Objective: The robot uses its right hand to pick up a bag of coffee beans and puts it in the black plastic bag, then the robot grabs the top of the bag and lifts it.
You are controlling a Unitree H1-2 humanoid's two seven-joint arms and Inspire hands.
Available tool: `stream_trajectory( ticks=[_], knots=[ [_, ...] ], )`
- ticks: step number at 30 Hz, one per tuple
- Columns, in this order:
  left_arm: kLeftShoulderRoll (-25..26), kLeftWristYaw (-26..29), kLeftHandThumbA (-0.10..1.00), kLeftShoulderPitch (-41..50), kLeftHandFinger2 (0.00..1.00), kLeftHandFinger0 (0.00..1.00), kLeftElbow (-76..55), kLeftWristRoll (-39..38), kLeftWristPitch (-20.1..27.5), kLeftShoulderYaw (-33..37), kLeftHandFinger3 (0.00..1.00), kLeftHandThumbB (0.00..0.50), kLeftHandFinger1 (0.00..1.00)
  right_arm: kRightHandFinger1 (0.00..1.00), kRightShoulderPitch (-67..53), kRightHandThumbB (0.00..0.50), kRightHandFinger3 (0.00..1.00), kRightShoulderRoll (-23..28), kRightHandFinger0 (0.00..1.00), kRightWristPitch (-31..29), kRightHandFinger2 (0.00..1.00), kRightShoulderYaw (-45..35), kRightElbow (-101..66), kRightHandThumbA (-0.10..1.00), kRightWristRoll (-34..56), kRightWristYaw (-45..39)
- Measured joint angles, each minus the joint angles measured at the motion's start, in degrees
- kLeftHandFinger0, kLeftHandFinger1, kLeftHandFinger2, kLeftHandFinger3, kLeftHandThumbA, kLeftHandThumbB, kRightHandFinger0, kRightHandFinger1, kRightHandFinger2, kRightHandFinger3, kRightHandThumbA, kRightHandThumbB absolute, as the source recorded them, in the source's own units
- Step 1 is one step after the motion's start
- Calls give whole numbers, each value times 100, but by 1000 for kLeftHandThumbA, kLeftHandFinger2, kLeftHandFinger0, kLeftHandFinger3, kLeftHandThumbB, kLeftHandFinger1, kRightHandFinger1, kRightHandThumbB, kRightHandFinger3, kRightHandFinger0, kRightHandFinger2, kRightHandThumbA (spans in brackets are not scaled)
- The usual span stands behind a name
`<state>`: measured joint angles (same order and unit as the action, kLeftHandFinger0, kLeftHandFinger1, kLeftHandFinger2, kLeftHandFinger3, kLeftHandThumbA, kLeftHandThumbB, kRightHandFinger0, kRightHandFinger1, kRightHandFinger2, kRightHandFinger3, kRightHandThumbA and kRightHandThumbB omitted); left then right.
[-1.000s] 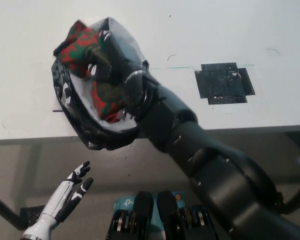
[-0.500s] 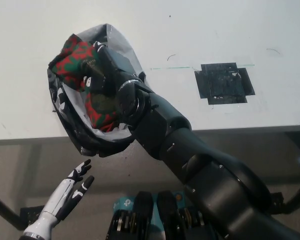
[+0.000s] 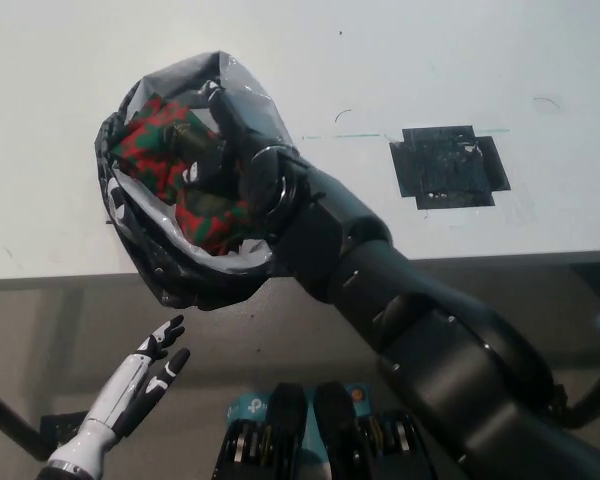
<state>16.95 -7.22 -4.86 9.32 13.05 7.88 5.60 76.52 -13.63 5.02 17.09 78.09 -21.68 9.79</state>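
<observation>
Bare table to the right, black tape patch flat; bag mouth crowded by right hand.

Layout, head view. The plastic bag sits at the near edge of the table, toward its left, its lower part overhanging that edge. Inside the bag's open mouth lies the bag of coffee beans, with the right hand on it, the arm entering from the lower right. To the right of the bag, well apart on the table, lies a taped patch. The left hand hangs below the table edge, beneath the bag, apart from it.
</observation>
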Motion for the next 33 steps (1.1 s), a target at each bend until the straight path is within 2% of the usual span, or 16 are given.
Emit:
stream_trajectory(
  ticks=[7, 8, 12, 13, 16, 19, 23, 24, 29, 33],
  knots=[
    [-1, 0, 1000, 0, 1000, 1000, 3, 14, 0, 2, 1000, 260, 1000, 1000, 55, 500, 1000, 182, 1000, 14, 1000, -11, -92, 1000, 16, -40],
    [-1, 0, 1000, 0, 1000, 1000, 3, 14, 0, 2, 1000, 260, 1000, 1000, 69, 488, 1000, 212, 1000, 24, 1000, -17, -191, 1000, 21, -53],
    [0, 0, 1000, 0, 1000, 1000, 4, 15, 4, 4, 1000, 247, 1000, 1000, 76, 486, 1000, 362, 1000, 65, 1000, -37, -845, 1000, 32, -108],
    [0, 0, 1000, 0, 1000, 1000, 7, 14, 4, 3, 1000, 232, 1000, 1000, 76, 449, 1000, 414, 1000, 79, 1000, -39, -1069, 1000, 31, -129],
    [-1, 0, 1000, 0, 1000, 1000, 27, 12, 12, 3, 1000, 233, 1000, 1000, 66, 463, 1000, 601, 1000, 185, 1000, -45, -1826, 1000, 27, -205],
    [-1, 0, 1000, 2, 1000, 1000, 50, 12, 17, 3, 1000, 236, 1000, 1000, 12, 443, 1000, 798, 1000, 327, 1000, -44, -2528, 1000, 15, -332],
    [-1, 0, 1000, 9, 1000, 1000, 57, 14, 33, 4, 1000, 235, 1000, 1000, -79, 448, 1000, 1018, 1000, 544, 1000, -43, -3176, 1000, 8, -518],
    [-1, 0, 1000, 11, 1000, 1000, 57, 14, 37, 5, 1000, 222, 1000, 1000, -99, 444, 1000, 1052, 1000, 579, 1000, -43, -3244, 999, 8, -541],
    [-1, 0, 1000, 14, 1000, 1000, 83, 15, 69, 8, 1000, 244, 1000, 1000, -297, 442, 1000, 1197, 1000, 868, 1000, -41, -3371, 1000, 9, -746],
    [-1, 0, 1000, 14, 1000, 1000, 80, 15, 66, 8, 1000, 242, 1000, 1000, -334, 432, 1000, 1217, 1000, 916, 1000, -38, -2977, 1000, 10, -813]
  ],
)
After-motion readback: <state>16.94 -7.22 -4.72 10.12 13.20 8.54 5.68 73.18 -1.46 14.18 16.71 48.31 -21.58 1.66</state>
